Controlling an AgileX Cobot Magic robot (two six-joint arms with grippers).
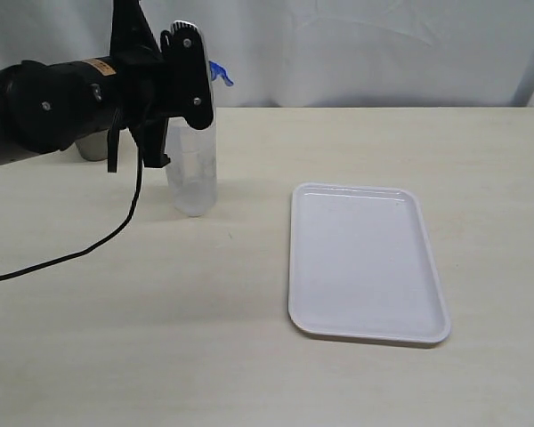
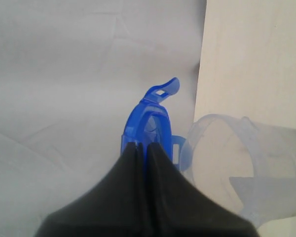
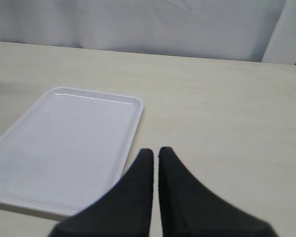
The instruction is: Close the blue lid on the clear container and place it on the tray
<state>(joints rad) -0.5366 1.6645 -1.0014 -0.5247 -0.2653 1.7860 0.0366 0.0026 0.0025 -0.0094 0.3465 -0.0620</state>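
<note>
The clear container (image 1: pixel 193 173) stands upright on the table, left of the tray (image 1: pixel 365 262). My left gripper (image 1: pixel 208 76) hovers just above the container's rim, shut on the blue lid (image 1: pixel 220 73), which it holds edge-on. In the left wrist view the blue lid (image 2: pixel 150 116) sticks out beyond the shut left gripper (image 2: pixel 144 146), one flap pointing away. Beside the lid lies the open mouth of the clear container (image 2: pixel 237 163). The right gripper (image 3: pixel 155 152) is shut on nothing, above the bare table beside the white tray (image 3: pixel 64 143). It does not show in the exterior view.
A grey cup (image 1: pixel 91 147) stands behind the left arm near the table's back edge. The arm's black cable (image 1: pixel 89 249) loops over the table at the left. A white backdrop hangs behind the table.
</note>
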